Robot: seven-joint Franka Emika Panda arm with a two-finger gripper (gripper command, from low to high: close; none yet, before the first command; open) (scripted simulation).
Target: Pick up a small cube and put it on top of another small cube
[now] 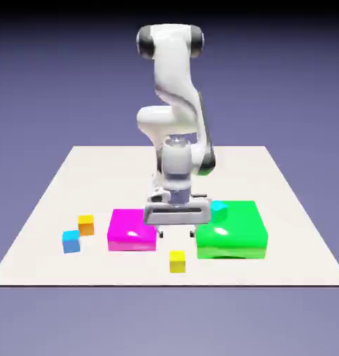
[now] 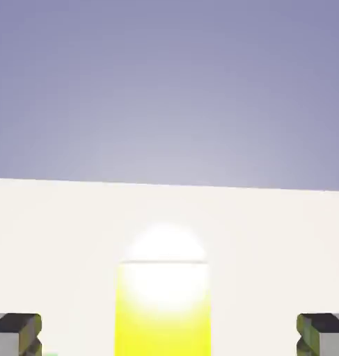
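The yellow cube (image 1: 177, 262) sits on the pale surface (image 1: 116, 270), near the front edge. It is flat on its bottom and not tipped. The end effector (image 1: 177, 234) points down and shows just above the yellow cube in the exterior view. Its two fingers are wide apart, and nothing is held between them. The big white arm (image 1: 173, 69) stands up behind the yellow cube.

In the hand view, the yellow cube shows low down in the middle — between the two finger tips, with room on both sides. A bright white shine covers its far part and spills past it. A tiny bit of green peeks in at the bottom edge, to the left of the yellow cube.

In the exterior view, the flat pink block (image 1: 132, 231) is to the left of the yellow cube and farther back. The orange cube (image 1: 85, 225) and the blue cube (image 1: 71, 242) are well to its left, past the pink block, with the orange one behind the blue one. The big green block (image 1: 231, 233) is to the right of the yellow cube and farther back. A light blue thing (image 1: 218, 211) shows at the green block's back left part — I cannot tell if it is on top.
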